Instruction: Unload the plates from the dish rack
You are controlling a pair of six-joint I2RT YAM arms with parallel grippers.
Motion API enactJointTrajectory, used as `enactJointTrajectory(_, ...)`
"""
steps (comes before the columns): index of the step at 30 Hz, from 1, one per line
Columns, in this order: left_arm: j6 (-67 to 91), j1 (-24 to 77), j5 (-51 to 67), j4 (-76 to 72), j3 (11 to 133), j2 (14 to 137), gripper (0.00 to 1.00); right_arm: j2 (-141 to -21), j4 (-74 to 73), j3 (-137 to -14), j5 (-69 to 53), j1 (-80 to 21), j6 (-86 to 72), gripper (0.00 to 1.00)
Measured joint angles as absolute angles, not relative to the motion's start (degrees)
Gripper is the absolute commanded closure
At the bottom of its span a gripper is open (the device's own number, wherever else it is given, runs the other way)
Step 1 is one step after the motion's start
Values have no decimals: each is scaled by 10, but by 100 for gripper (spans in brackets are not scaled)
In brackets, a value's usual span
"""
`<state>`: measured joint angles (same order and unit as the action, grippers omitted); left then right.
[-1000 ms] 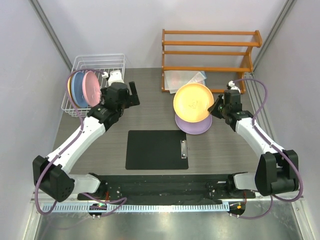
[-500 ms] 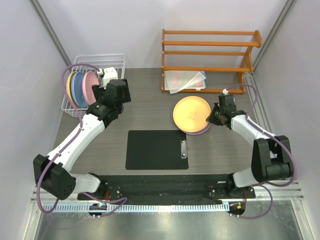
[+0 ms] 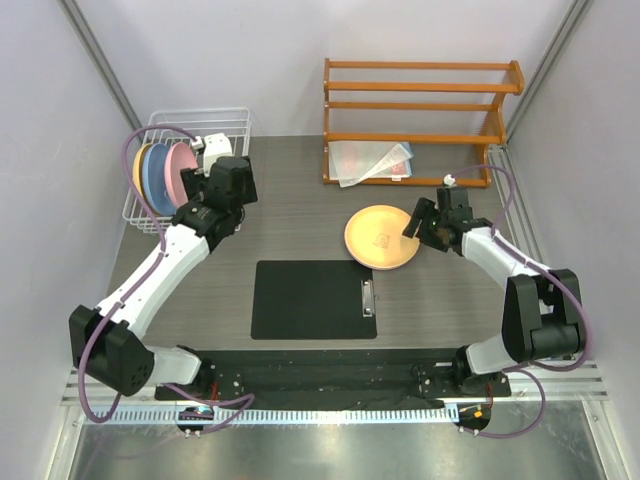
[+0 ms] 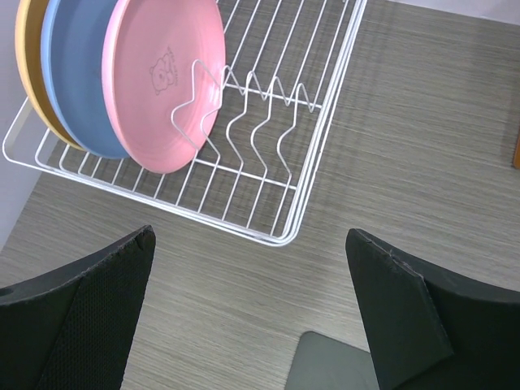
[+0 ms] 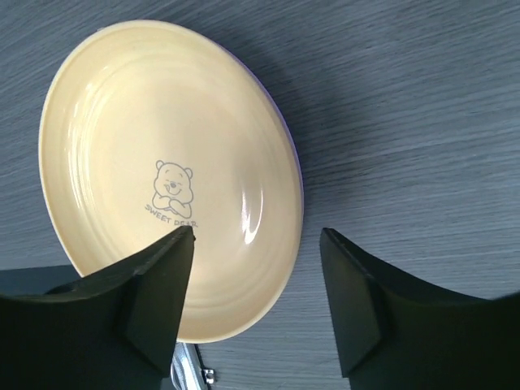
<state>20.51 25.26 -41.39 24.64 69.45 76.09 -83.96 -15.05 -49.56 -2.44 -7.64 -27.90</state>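
We see the white dish rack (image 4: 276,89) in the upper left of the top view. Three plates stand up in it, side by side. The pink plate (image 4: 166,81) is nearest the empty wire prongs. The blue plate (image 4: 77,73) is behind it, and the orange-yellow plate (image 4: 28,57) is at the far end. The left gripper (image 4: 250,236) hangs just beside the rack, over the table (image 3: 290,215). Its two fingers are spread wide and hold nothing.

On the right side of the top view, a yellow plate (image 5: 162,146) lies flat on the table. It has a little bear drawn on it. We can see a thin purple edge (image 5: 299,175) peeking out from under it. The right gripper (image 5: 258,234) sits over the right edge of this plate. Its fingers are apart, and we do not see them pinching the plate.

A black clipboard (image 3: 313,298) lies in the middle of the table. An orange wooden shelf (image 3: 420,105) stands at the back right.
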Motion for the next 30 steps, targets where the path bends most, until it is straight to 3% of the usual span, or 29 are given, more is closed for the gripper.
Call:
enactJointTrajectory(12, 193, 128, -403, 223, 719, 818, 0, -737, -183, -518, 34, -76, -265, 24)
enactJointTrajectory(19, 163, 58, -405, 191, 758, 906, 2, -753, -185, -528, 35, -76, -260, 24)
enactJointTrajectory(25, 143, 28, -400, 161, 795, 968, 12, -792, -185, -529, 29, -76, -258, 28)
enactJointTrajectory(30, 130, 11, -394, 138, 813, 1007, 28, -811, -183, -530, 22, -76, -256, 32)
